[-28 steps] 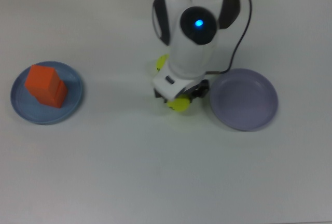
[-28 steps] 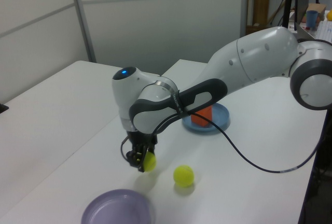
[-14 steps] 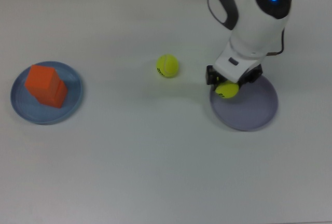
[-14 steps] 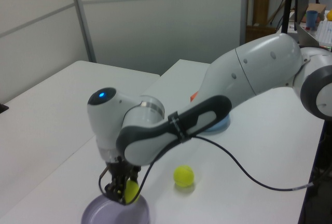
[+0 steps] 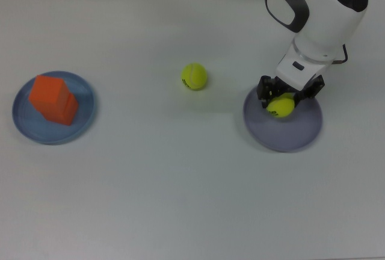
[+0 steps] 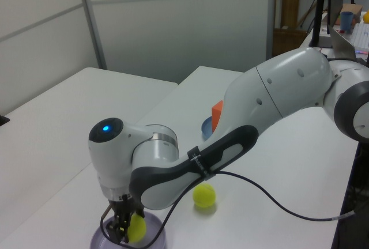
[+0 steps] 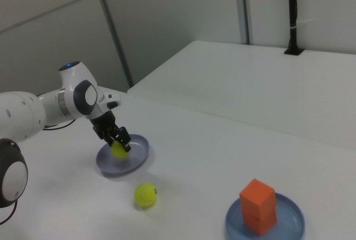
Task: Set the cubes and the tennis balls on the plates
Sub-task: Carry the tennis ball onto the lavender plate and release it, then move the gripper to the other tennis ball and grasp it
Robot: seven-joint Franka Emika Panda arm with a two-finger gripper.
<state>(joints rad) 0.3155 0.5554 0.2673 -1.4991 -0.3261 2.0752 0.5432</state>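
Top view: gripper point(image 5: 281, 99) opening to release a tennis ball point(image 5: 281, 105), over the upper part of the lavender plate point(image 5: 283, 132); can't tell if the ball touches it. Second tennis ball point(image 5: 194, 76) loose on the white table point(image 5: 180, 182), well apart from both plates. Two orange cubes point(image 5: 53, 99) stacked on the blue plate point(image 5: 25, 125) at the top view's left.

Left view: gripper point(image 6: 124, 230) low over lavender plate point(image 6: 153, 242), ball point(image 6: 136, 228) between the fingers. Free ball point(image 6: 203, 195) just behind. Cube point(image 6: 217, 116) and blue plate point(image 6: 206, 128) mostly hidden by the arm.

Right view: gripper point(image 7: 119, 141) with ball point(image 7: 118, 149) inside the plate point(image 7: 133, 162) rim. Free ball point(image 7: 146, 194) nearby, cubes point(image 7: 257, 206) on blue plate point(image 7: 292, 226).

Handling judgement: balls are light, fuzzy and springy, grip well but roll; pinch across the middle, release low.
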